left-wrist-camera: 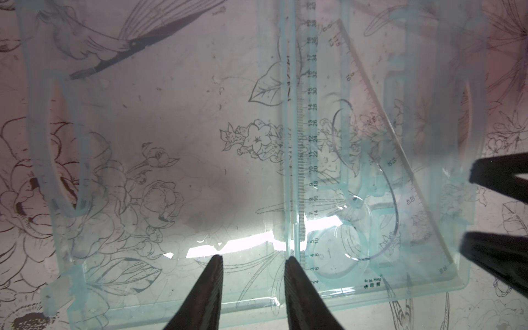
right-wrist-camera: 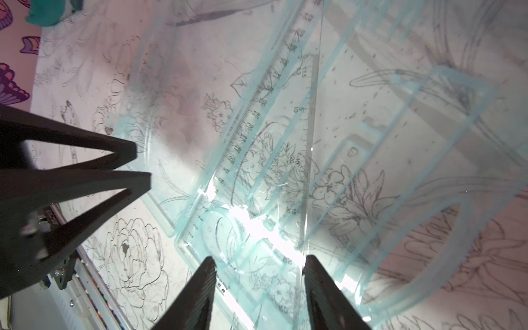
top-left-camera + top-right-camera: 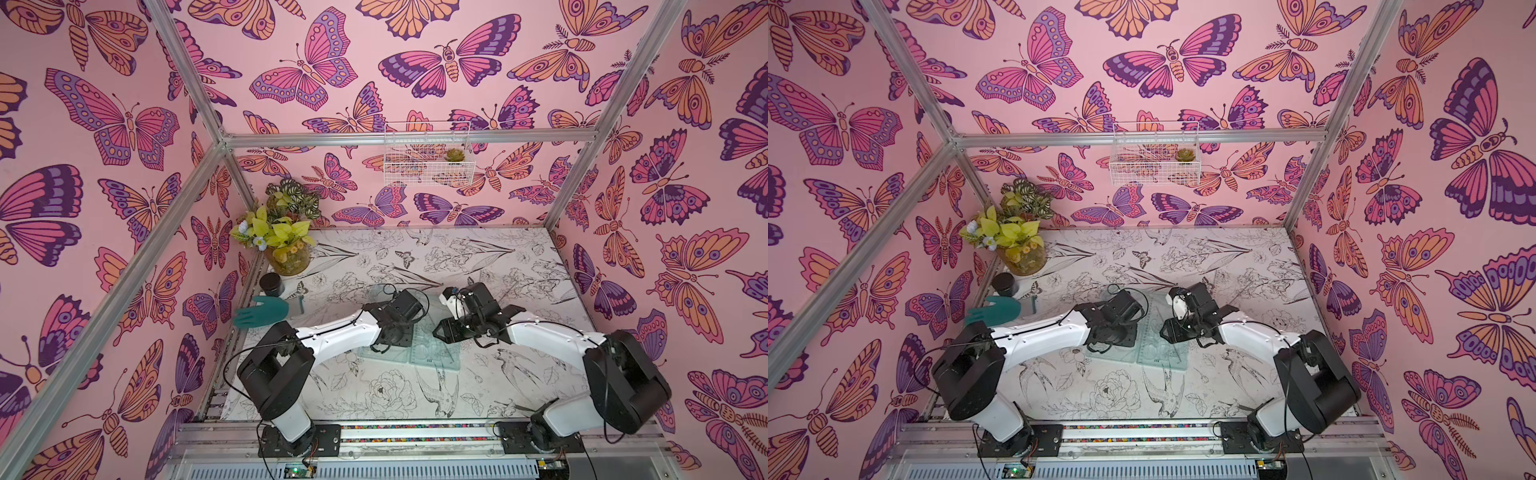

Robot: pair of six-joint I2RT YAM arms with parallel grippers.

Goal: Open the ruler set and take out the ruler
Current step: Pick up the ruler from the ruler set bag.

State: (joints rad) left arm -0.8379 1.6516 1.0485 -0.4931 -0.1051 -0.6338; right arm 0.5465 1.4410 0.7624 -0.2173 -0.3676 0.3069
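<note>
The ruler set (image 3: 428,360) (image 3: 1154,360) lies spread open and flat mid-table in both top views, under both wrists. In the left wrist view its bare half (image 1: 171,148) sits beside the half holding the straight ruler (image 1: 307,137), a set square (image 1: 405,177) and a round protractor. My left gripper (image 1: 254,258) hangs open over the hinge side of the bare half, nothing between its fingers. My right gripper (image 2: 260,258) is open above the filled half, its fingers straddling the protractor and the set square's corner; the ruler (image 2: 257,114) runs away from it.
A teal glove (image 3: 262,311) and a black jar (image 3: 271,284) lie at the table's left edge, with a vase of plants (image 3: 286,253) in the back left corner. A white wire basket (image 3: 428,158) hangs on the back wall. The arms' bases stand along the front rail.
</note>
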